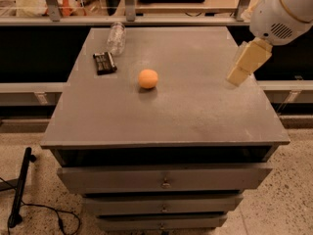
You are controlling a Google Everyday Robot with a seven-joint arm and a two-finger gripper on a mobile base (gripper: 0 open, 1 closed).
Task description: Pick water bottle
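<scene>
The water bottle [116, 37], small, clear and ribbed, lies on its side at the far left of the grey table top [195, 106]. The gripper [239, 71] hangs from the white arm above the table's right edge, far to the right of the bottle and apart from it. It holds nothing that I can see.
A flat black packet [104, 62] lies just in front of the bottle. An orange ball [147, 79] sits near the middle of the table. Drawers [164, 180] are below the top. A shelf with clutter runs behind the table. A black pole and cable lie on the floor at left.
</scene>
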